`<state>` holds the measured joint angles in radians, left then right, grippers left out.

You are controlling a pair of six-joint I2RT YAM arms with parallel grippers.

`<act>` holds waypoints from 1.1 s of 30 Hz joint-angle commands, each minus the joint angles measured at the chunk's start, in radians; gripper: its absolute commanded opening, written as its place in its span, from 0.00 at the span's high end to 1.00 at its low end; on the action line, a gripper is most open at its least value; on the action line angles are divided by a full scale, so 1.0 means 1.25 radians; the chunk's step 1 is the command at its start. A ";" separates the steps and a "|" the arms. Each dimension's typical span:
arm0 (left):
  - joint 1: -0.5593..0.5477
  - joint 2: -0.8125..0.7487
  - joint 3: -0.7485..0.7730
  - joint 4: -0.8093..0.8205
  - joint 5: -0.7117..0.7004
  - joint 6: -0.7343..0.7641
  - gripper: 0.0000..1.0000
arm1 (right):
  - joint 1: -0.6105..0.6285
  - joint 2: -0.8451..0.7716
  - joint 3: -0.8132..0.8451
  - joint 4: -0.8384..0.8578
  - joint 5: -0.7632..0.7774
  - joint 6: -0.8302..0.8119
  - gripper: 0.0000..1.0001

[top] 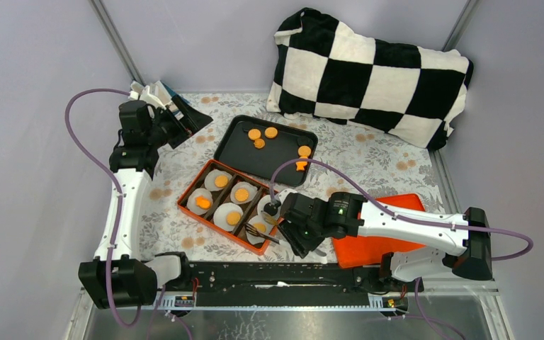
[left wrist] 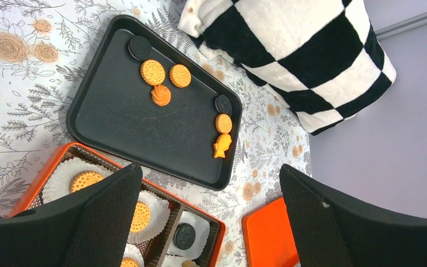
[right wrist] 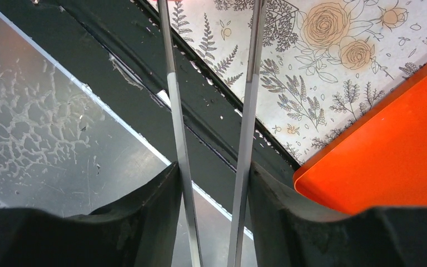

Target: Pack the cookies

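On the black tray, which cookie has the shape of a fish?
The orange cookie nearest the orange lid, next to a round orange cookie. All others on the tray are round or swirled.

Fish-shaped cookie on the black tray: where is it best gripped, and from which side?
The fish-shaped cookie lies flat on the black tray, so only its edges offer purchase. Come from above, probably, and pinch the two long flanks mid-body; a round cookie close at one end crowds a lengthwise pinch.
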<state>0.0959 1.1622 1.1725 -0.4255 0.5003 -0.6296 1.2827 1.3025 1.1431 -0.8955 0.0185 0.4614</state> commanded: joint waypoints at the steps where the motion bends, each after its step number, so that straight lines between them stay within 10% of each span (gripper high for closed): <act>1: -0.007 -0.006 0.021 -0.005 0.025 0.016 0.03 | 0.005 -0.028 0.015 0.008 0.001 0.010 0.46; 6: -0.006 -0.007 0.019 -0.005 0.028 0.016 0.03 | 0.005 -0.041 0.009 0.015 0.007 0.016 0.49; 10: -0.007 -0.008 0.020 -0.005 0.023 0.014 0.03 | 0.005 -0.063 0.023 0.017 0.065 0.019 0.81; 13: -0.008 -0.007 0.022 -0.004 0.022 0.013 0.03 | 0.005 -0.081 0.025 0.012 0.099 0.020 0.86; 20: -0.016 -0.003 0.018 0.006 0.022 0.005 0.03 | 0.005 0.006 -0.026 0.046 0.137 0.005 0.63; 33: -0.020 -0.001 -0.002 0.018 0.022 0.000 0.03 | 0.004 0.151 -0.173 0.216 0.110 -0.008 0.59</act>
<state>0.0788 1.1622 1.1721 -0.4236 0.5156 -0.6304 1.2827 1.4712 0.9344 -0.7162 0.1379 0.4599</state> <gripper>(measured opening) 0.972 0.404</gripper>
